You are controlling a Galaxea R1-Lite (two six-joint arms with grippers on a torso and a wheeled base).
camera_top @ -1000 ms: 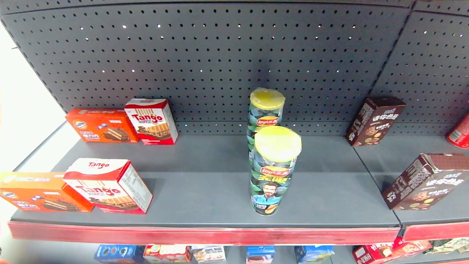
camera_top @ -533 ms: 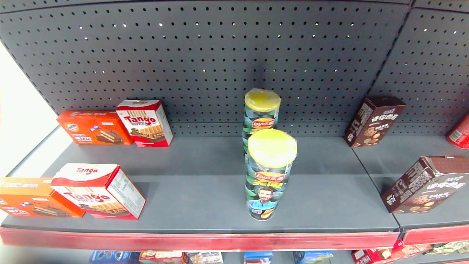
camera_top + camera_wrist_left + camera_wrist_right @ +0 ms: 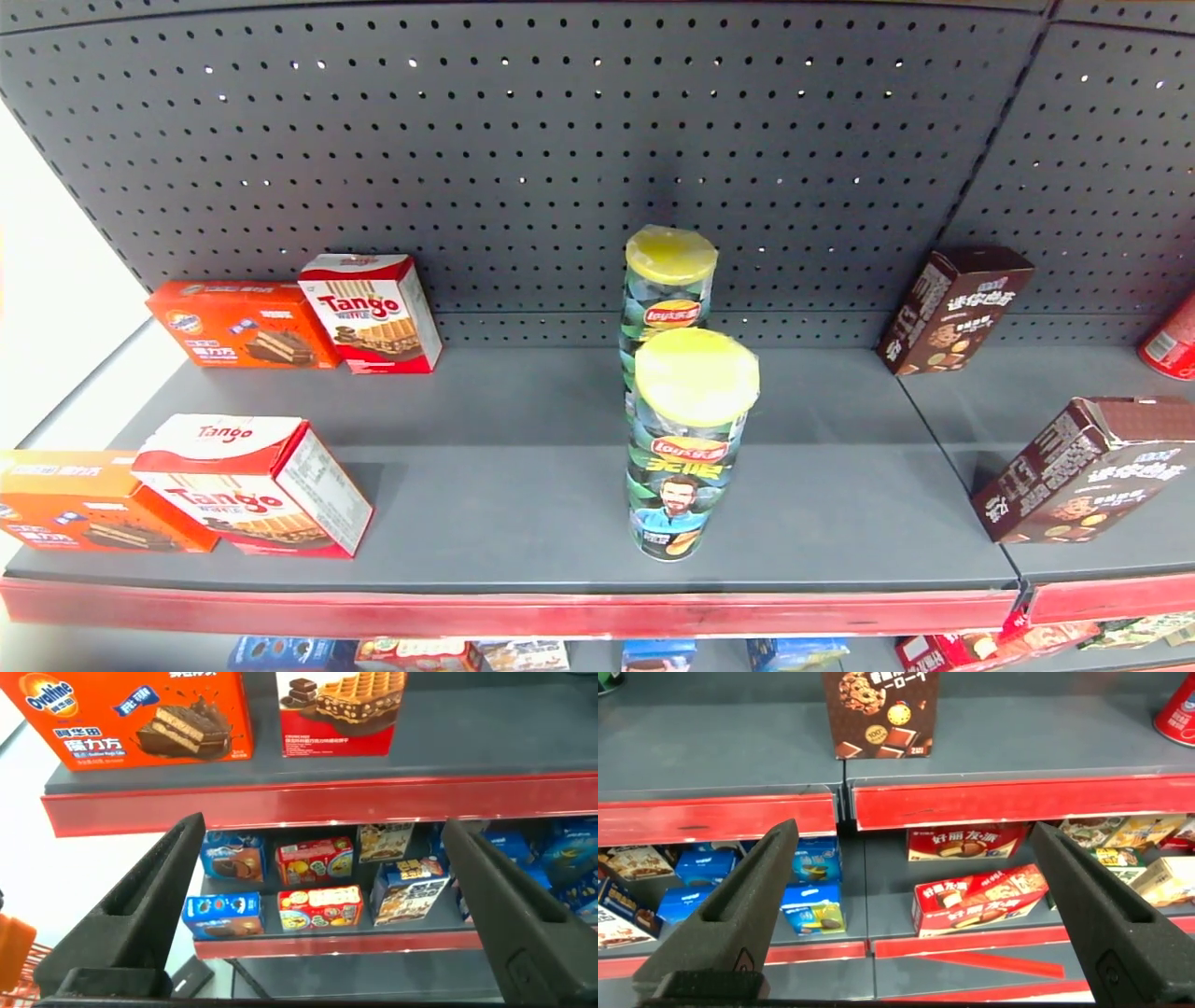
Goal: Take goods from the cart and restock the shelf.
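Left gripper [image 3: 322, 831] and right gripper [image 3: 912, 831]: both wide open and empty, low before the shelf [image 3: 523, 485] front edge. Front chip can [image 3: 691, 448] and back chip can [image 3: 667, 280] stand mid-shelf. Step judged: between placements. Next move requires fetching goods from the cart.

Grey shelf [image 3: 523, 485] with chip cans [image 3: 686, 448], wafer boxes [image 3: 252, 485], brown boxes [image 3: 1074, 467]

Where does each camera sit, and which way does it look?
Head view: on the head, looking down at the shelf and chip cans.
Left wrist view: behind the open left gripper, facing the shelf's red edge; orange box shared with head view.
Right wrist view: behind the open right gripper, same edge; brown box shared likewise.
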